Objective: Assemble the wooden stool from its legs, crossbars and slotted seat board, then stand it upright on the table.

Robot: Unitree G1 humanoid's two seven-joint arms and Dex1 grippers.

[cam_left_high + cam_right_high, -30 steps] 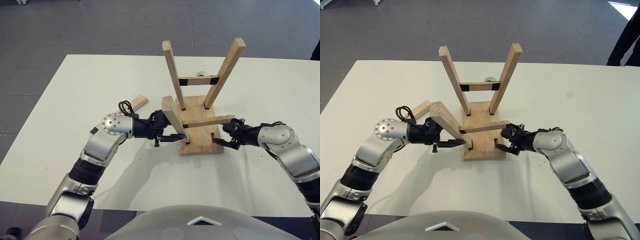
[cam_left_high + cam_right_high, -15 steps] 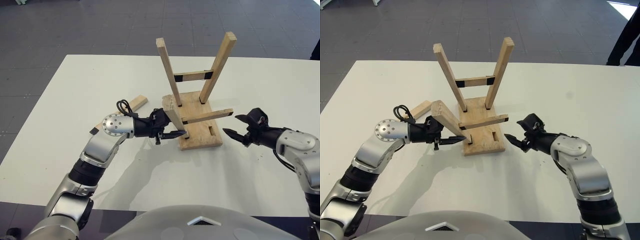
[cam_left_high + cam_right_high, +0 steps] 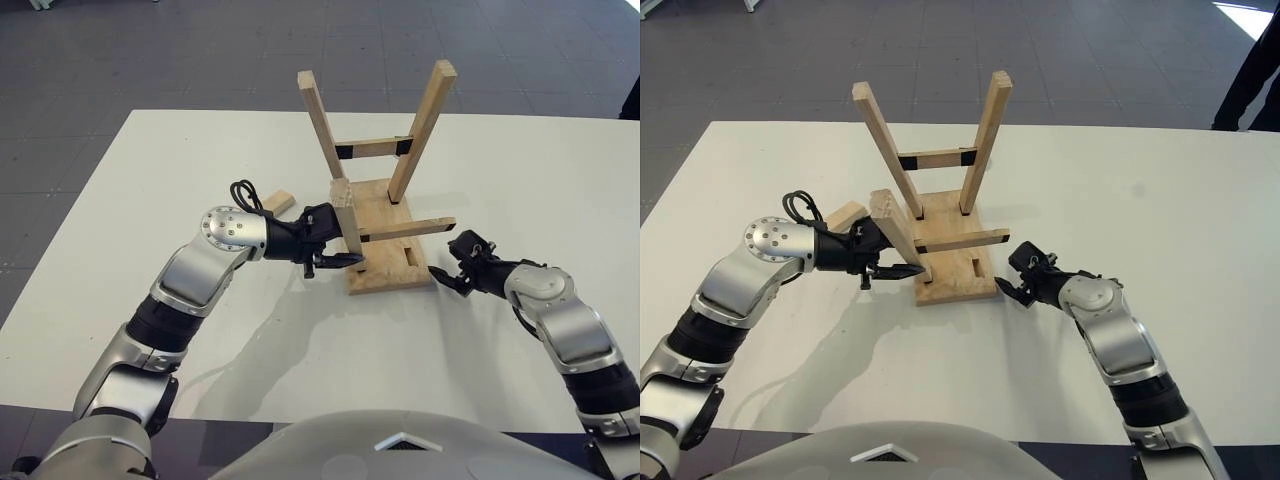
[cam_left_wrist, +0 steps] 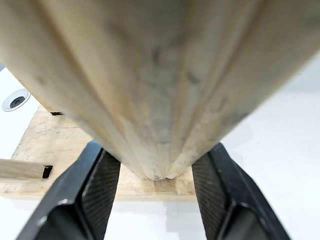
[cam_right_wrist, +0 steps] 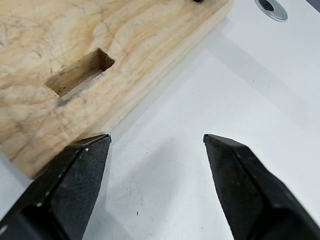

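seat board (image 3: pixel 382 266) on table (image 3: pixel 150 180) centre; two legs (image 3: pixel 322 125) stand at its rear; loose piece (image 3: pixel 278 203) lies left.

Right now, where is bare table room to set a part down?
Free: the white table rightward beyond the right gripper, and the near strip between both arms. Crowded: the centre, around the slotted wooden seat board, left gripper and short loose wooden block.

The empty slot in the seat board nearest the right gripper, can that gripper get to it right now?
Probably yes. The right gripper hangs open just off the seat board's corner, and the slot lies uncovered close beside it, with nothing lying between them.
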